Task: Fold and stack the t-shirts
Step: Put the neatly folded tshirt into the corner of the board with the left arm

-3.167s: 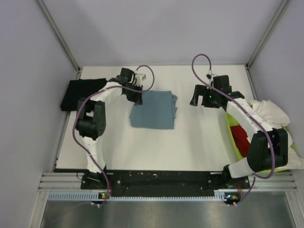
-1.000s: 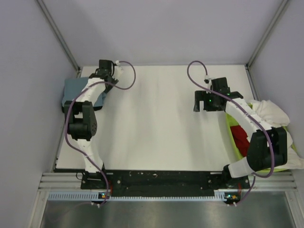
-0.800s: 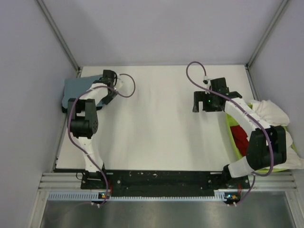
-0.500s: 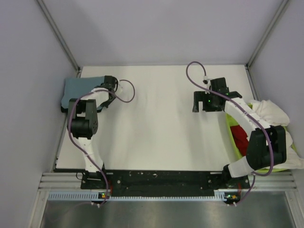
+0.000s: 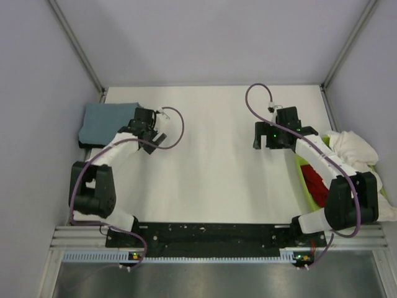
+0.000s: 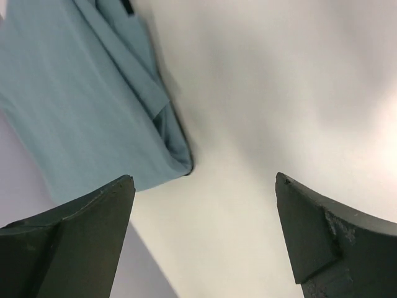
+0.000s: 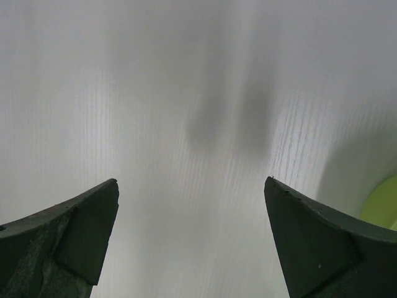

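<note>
The white table [image 5: 211, 177] sits in a booth of pale lavender-grey walls [image 5: 205, 37], with 2 aluminium posts [image 5: 77, 46] running to its far corners and a metal rail [image 5: 211, 243] along its near edge.

In the far-left corner lies the slate-blue t-shirt [image 5: 102, 119], folded flat. A sliver of the black t-shirt [image 5: 85, 144] shows under its near edge. In the left wrist view the blue folds [image 6: 80, 105] end just beside bare table.

The left gripper [image 5: 155, 133] hangs over the table just right of that stack. Its fingers [image 6: 87, 236] are spread wide with nothing between them.

Right of centre, the right gripper [image 5: 265, 141] is over bare table about midway between the far and near edges. Its 2 fingers [image 7: 68, 236] are likewise wide apart and empty.

At the right edge stands the lime-green bin [image 5: 302, 177]. It holds a crumpled red t-shirt [image 5: 317, 183], and a white t-shirt [image 5: 353, 146] is heaped over its far rim. A corner of the bin [image 7: 386, 205] shows in the right wrist view.
</note>
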### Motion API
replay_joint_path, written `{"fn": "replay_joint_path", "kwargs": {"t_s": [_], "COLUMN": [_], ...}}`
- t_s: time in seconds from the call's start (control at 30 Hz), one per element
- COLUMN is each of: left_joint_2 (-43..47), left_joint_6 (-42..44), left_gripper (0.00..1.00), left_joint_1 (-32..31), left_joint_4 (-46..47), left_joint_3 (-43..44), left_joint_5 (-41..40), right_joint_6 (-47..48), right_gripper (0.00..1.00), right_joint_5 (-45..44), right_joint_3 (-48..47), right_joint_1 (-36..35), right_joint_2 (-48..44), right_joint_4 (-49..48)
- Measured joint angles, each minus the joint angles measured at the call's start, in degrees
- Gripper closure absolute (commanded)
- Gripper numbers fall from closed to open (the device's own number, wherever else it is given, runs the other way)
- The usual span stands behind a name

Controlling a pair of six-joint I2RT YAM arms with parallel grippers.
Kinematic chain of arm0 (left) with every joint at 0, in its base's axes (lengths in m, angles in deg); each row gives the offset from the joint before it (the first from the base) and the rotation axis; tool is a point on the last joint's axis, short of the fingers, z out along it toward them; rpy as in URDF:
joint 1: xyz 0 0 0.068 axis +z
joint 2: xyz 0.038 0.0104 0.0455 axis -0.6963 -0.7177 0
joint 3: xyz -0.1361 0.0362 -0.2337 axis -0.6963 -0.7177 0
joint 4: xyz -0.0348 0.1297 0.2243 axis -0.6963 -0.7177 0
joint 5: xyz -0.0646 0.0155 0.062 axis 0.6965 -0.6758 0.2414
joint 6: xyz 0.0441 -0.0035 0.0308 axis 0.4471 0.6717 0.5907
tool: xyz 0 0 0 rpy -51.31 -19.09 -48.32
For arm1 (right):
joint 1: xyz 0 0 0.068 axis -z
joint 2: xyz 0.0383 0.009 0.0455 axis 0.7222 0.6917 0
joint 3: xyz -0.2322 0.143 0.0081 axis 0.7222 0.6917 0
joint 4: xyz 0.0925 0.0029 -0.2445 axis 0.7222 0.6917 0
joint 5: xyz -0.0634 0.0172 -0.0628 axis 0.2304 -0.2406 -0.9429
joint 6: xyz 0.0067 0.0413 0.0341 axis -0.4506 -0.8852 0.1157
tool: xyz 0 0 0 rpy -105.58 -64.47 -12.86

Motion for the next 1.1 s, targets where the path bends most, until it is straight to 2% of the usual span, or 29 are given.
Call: {"fn": "replay_joint_path", "kwargs": {"t_s": [0.17, 0.23, 0.5, 0.73, 1.1], "left_joint_2": [18.5, 22.7, 24.8, 24.8, 25.5], "left_joint_6": [-5.7, -8.2, -20.5, -26.2, -26.8], "left_gripper": [0.01, 0.01, 0.01, 0.01, 0.01], "left_joint_1": [-2.6, -2.4, -2.3, -2.2, -2.2], "left_joint_4": [7.3, 11.7, 35.7, 47.1, 52.4], "left_joint_3": [-11.7, -16.7, -39.7, -41.2, -42.3], "left_joint_5": [12.2, 14.6, 15.0, 15.1, 16.2], "right_joint_6": [-2.1, -3.0, -3.9, -3.8, -3.3], "right_gripper": [0.01, 0.01, 0.01, 0.01, 0.01], "right_joint_5": [-2.5, -3.6, -9.7, -13.3, -15.2], "right_joint_3": [9.1, 13.0, 28.1, 33.7, 34.6], "right_joint_1": [0.0, -0.2, -0.2, -0.2, -0.2], "right_joint_2": [-8.1, -11.5, -21.6, -23.4, -23.7], "right_joint_4": [-7.3, -11.4, -27.2, -35.4, -38.6]}}
